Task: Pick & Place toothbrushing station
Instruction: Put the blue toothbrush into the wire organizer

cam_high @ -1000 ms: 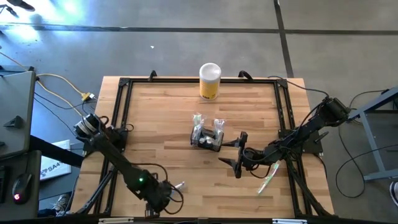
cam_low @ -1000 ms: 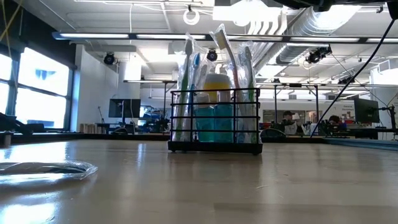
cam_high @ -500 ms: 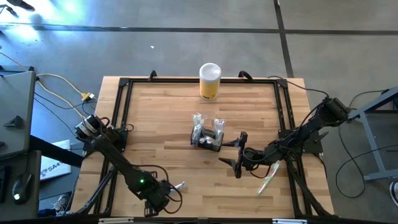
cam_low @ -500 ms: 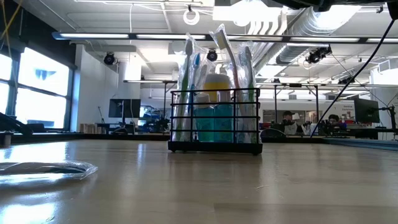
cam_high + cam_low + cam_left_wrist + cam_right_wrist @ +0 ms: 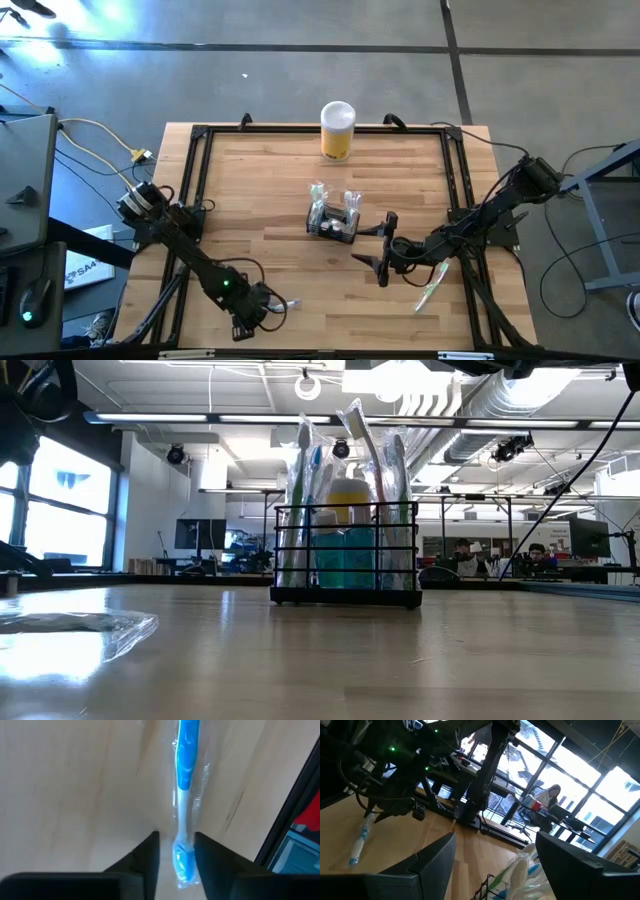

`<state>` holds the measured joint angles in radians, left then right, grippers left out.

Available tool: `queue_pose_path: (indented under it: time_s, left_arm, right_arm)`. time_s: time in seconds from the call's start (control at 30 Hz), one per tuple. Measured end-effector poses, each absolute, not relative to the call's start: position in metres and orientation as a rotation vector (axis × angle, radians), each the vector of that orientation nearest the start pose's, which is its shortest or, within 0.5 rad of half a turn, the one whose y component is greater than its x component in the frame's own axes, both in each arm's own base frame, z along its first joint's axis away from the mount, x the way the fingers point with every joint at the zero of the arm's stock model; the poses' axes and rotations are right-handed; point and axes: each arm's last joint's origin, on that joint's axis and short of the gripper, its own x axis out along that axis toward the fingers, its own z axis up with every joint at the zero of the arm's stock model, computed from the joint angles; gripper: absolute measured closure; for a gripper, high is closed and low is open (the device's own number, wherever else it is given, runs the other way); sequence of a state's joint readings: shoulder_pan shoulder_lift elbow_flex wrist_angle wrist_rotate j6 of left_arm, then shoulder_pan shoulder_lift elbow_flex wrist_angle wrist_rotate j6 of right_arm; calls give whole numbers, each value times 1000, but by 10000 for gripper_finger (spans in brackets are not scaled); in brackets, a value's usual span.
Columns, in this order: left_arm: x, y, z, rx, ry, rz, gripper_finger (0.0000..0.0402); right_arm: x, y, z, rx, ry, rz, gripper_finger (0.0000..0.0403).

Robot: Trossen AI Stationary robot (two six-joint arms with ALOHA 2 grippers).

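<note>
Wooden table point(image 5: 270, 180) holds unlabelled toothbrushing station point(image 5: 332, 222).

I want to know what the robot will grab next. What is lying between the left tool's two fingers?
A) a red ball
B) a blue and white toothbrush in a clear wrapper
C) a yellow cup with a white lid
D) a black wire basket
B: the left wrist view shows the wrapped blue and white toothbrush lying on the wooden table, its end between the open fingers of the left tool.
</note>
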<state>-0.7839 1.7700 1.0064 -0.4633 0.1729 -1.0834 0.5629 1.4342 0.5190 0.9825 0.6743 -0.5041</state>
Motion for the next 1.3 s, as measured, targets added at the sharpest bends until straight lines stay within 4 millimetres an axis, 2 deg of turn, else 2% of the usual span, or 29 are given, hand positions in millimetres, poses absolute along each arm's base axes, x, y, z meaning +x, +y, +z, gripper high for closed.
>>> queue_pose_path:
  time_s: [0.23, 0.43, 0.6, 0.77, 0.9, 1.1, 1.3]
  left_arm:
    - [230, -234, 157, -506, 1517, -132, 392]
    - [231, -228, 172, -381, 1588, -116, 400]
    - [233, -226, 206, -158, 1579, -53, 401]
    - [231, -214, 249, 116, 1524, 131, 401]
    - [228, -202, 271, 379, 1461, 254, 401]
    - [238, -200, 276, 831, 1225, 225, 401]
    - [255, -206, 263, 1399, 1065, 248, 401]
  right_arm:
    - [239, 129, 213, -454, -26, -124, 135]
    - [240, 128, 213, -449, -21, -128, 135]
    - [240, 128, 214, -372, -34, -126, 135]
    - [239, 127, 219, -214, -92, -132, 135]
    - [239, 127, 221, -131, -112, -126, 135]
    - [240, 130, 221, -64, -122, -25, 135]
    - [242, 130, 220, 73, -119, 131, 135]
